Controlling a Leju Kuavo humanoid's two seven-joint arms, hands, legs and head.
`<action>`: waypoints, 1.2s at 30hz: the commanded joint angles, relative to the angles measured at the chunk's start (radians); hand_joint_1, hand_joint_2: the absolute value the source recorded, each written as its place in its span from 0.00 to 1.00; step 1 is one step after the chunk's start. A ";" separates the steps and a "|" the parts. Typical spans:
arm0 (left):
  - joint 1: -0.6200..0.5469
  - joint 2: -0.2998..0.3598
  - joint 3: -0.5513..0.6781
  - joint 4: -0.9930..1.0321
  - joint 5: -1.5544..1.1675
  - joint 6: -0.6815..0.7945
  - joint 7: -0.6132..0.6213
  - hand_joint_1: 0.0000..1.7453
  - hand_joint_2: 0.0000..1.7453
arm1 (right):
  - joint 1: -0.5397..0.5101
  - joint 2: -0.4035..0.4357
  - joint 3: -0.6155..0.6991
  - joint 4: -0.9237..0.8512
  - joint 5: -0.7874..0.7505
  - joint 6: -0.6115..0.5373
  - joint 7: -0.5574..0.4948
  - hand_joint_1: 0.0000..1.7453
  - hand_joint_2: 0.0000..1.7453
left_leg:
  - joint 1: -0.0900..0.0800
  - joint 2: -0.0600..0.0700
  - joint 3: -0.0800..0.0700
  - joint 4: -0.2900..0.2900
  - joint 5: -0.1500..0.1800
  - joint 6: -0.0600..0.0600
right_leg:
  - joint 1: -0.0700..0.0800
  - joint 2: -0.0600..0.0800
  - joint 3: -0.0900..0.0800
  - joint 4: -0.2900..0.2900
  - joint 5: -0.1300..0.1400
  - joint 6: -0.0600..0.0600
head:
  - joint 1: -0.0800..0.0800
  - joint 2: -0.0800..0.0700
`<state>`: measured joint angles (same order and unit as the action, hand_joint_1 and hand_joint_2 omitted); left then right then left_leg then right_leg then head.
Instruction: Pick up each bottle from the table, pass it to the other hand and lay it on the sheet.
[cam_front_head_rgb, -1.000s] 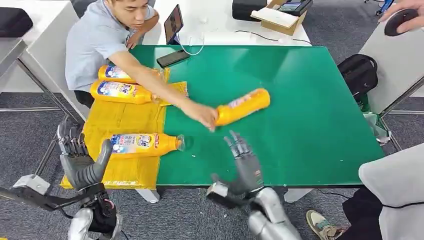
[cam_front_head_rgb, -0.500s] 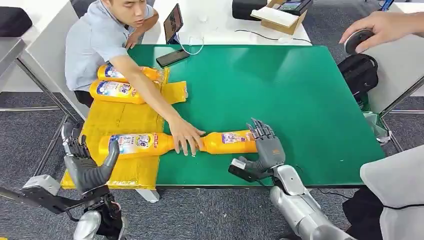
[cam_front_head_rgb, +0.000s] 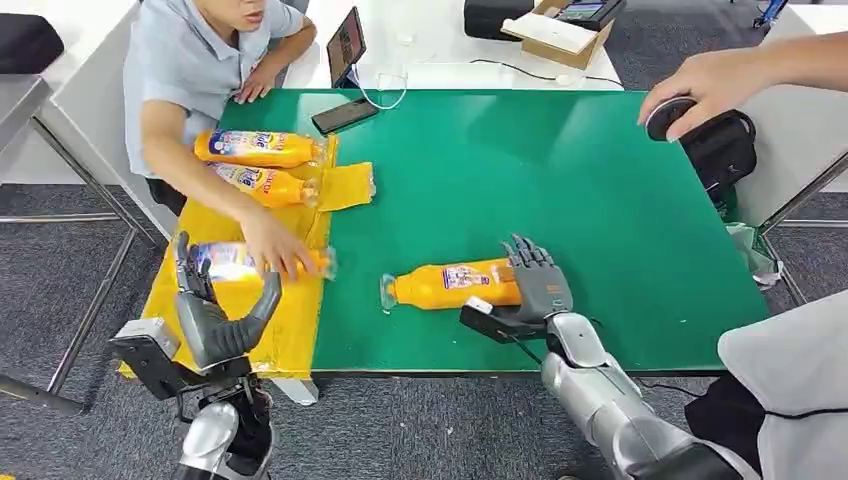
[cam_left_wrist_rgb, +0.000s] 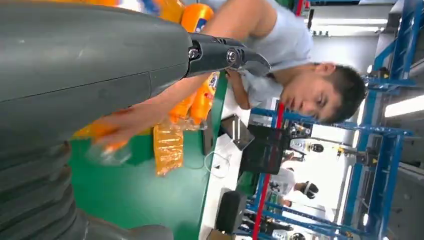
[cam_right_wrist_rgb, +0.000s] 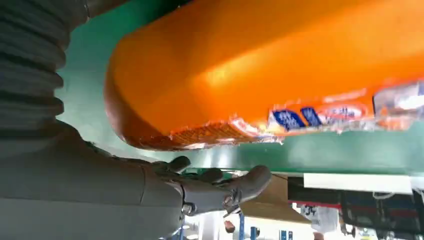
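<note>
My right hand (cam_front_head_rgb: 538, 290) sits at the base end of an orange bottle (cam_front_head_rgb: 452, 285) lying on the green table (cam_front_head_rgb: 600, 190), fingers draped over it, thumb (cam_right_wrist_rgb: 225, 190) apart underneath; can't tell if that's a real grip. My left hand (cam_front_head_rgb: 222, 322) hovers at the near edge of the yellow sheet (cam_front_head_rgb: 240, 230), fingers spread, holding nothing. A person's hand (cam_front_head_rgb: 268, 245) holds a 2nd bottle (cam_front_head_rgb: 225, 262) on the sheet; 2 more bottles (cam_front_head_rgb: 258, 148) lie farther back.

bright even overhead light, soft shadows; wrist views blurred close up.
</note>
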<state>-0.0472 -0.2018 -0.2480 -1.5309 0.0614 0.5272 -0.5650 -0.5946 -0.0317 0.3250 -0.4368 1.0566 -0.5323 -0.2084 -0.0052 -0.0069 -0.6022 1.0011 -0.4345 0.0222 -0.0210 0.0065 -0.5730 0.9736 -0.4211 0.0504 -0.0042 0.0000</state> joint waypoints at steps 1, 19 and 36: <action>-0.055 0.037 -0.057 0.081 0.002 -0.002 0.016 0.00 1.00 | -0.082 0.000 0.062 0.143 0.030 0.084 0.044 0.00 1.00 | 0.001 -0.001 0.003 0.000 0.000 -0.002 | 0.001 -0.002 0.004 -0.001 0.000 -0.002 | 0.000 0.000; -0.128 0.046 -0.132 0.161 0.023 -0.058 0.045 0.00 1.00 | -0.072 -0.009 0.107 0.181 0.048 0.450 0.003 0.99 1.00 | 0.002 -0.002 0.013 -0.002 0.001 -0.002 | 0.002 -0.005 0.013 -0.004 0.000 -0.003 | 0.000 0.000; 0.007 0.030 -0.118 0.222 0.011 -0.073 0.115 0.00 1.00 | 0.088 0.140 -0.275 -0.036 -0.446 0.171 -0.373 1.00 1.00 | 0.002 0.004 0.018 -0.003 -0.001 -0.002 | 0.002 0.002 0.017 -0.004 0.000 -0.003 | 0.000 0.000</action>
<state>-0.1130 -0.1793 -0.3498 -1.4332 0.0641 0.4669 -0.4640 -0.6528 -0.0062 0.2859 -0.3540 0.8140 -0.2631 -0.3950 -0.0052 -0.0042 -0.5876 1.0009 -0.4353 0.0219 -0.0208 0.0075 -0.5597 0.9730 -0.4212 0.0503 -0.0038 0.0000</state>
